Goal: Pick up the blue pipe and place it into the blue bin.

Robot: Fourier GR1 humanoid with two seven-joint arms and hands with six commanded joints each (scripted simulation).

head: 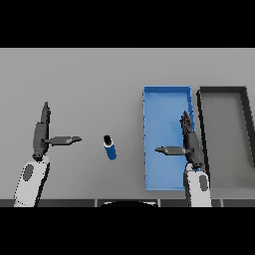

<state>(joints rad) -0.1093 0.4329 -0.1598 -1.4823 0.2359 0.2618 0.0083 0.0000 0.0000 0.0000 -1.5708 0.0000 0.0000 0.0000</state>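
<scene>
Right robot hand (189, 142): nearest the viewer, hanging over the right wall of the blue bin (149, 149), fingers straight, thumb stretched out across the bin floor; it grips nothing.
Left robot hand (42, 132): well left of the blue bin, fingers straight and pointing away, thumb held out toward the pipe; it also carries nothing.
Blue pipe (110, 147): standing upright on the grey surface (89, 74) just left of the blue bin, between the bin and the left robot hand, apart from both; a short cylinder with a dark end turned up.
Handling: it looks stiff, light and smooth, so it may well tip or slip; a pinch across the middle of its body seems the safest hold.
Blue bin: an open tray with low walls; its left wall stands between pipe and floor, so the pipe must be lifted over it.
Dark bin (247, 124): immediately right of the blue bin, the wrong target.
Open room: bare surface lies left of and beyond the blue bin, giving a free approach.
</scene>
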